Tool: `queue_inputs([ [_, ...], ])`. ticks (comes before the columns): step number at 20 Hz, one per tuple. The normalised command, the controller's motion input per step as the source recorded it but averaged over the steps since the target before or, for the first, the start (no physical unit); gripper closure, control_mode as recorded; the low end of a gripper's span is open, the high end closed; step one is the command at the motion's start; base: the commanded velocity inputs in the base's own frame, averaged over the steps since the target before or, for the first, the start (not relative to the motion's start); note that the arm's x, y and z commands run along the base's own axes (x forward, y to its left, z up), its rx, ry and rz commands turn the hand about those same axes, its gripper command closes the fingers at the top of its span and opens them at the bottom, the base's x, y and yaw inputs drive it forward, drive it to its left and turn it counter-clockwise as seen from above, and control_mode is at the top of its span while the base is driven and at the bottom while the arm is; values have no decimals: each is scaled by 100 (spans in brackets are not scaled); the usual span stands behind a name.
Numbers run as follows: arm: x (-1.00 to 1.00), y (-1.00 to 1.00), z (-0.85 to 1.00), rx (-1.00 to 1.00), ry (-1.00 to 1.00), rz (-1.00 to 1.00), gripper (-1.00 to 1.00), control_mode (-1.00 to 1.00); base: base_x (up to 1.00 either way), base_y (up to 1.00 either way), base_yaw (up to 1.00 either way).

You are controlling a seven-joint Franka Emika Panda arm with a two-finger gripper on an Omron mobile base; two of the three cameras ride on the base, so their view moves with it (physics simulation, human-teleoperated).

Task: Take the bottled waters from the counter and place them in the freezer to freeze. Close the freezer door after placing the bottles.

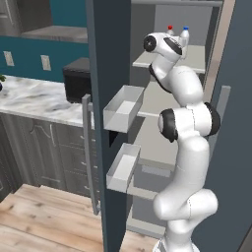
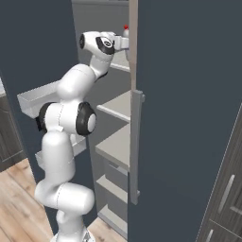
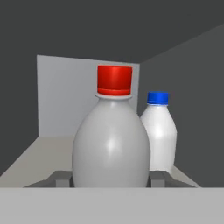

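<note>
The red-capped bottled water stands upright on the upper freezer shelf. My gripper is shut on its lower body, a dark fingertip showing on each side. The blue-capped bottle stands on the same shelf, just behind and to the right, free of the gripper. From the base, both bottles show at the top of the freezer: the red-capped bottle and the blue-capped bottle. The arm reaches up to them, and the red-capped bottle shows at the hand. The counter lies to the left.
The freezer door stands open left of the arm, with two white bins on its inner side and a long grey handle. The neighbouring door hangs close on the right. A black microwave sits on the counter.
</note>
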Motion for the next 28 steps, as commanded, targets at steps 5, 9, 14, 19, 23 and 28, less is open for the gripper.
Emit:
queue_inputs([
  [5,14,-15,-35,0,2,0,100,-100,0,0,0],
  [9,0,-6,-4,1,1,0,-100,-100,0,0,0],
  [14,0,0,0,0,0,0,-100,-100,0,0,0],
  [19,-4,0,0,0,0,0,-100,-100,0,0,0],
  [23,-28,3,0,-1,0,0,-100,-100,0,0,0],
  [28,-72,30,0,-3,0,0,-100,-100,0,0,0],
])
